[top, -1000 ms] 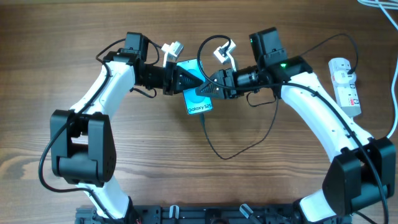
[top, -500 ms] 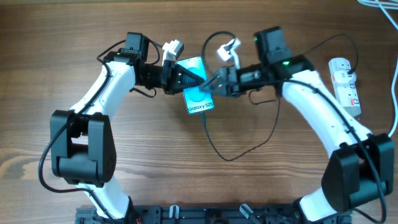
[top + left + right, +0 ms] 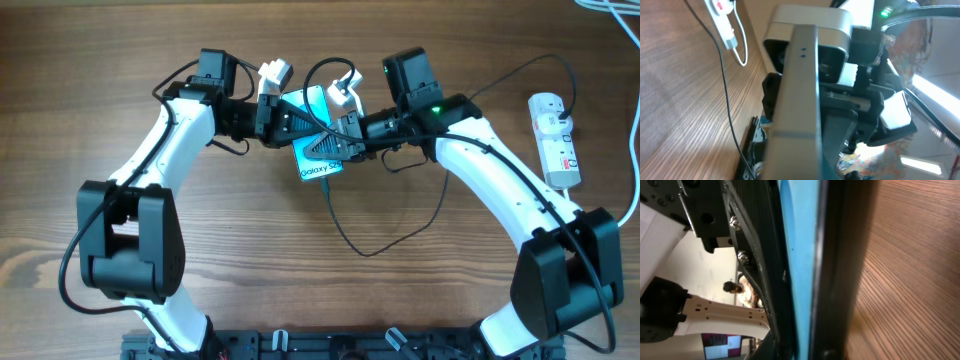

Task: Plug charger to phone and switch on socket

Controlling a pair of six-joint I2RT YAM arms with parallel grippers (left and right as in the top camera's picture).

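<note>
The phone has a turquoise screen and is held off the table between both arms. My left gripper is shut on its upper left part; the left wrist view shows the phone's grey edge running up from the jaws. My right gripper is shut on it from the right, and its blue screen sits between dark fingers. The charger, a thin black cable, runs from the phone's lower end in a loop toward the socket, a white strip at the far right. The connector tip is too small to make out.
A thick white lead runs along the right edge by the socket, and another white cable crosses the top right corner. The arm bases and a black rail line the front edge. The socket also shows in the left wrist view.
My right gripper moved left over the phone and closed on it. The left gripper kept its hold and barely moved.
</note>
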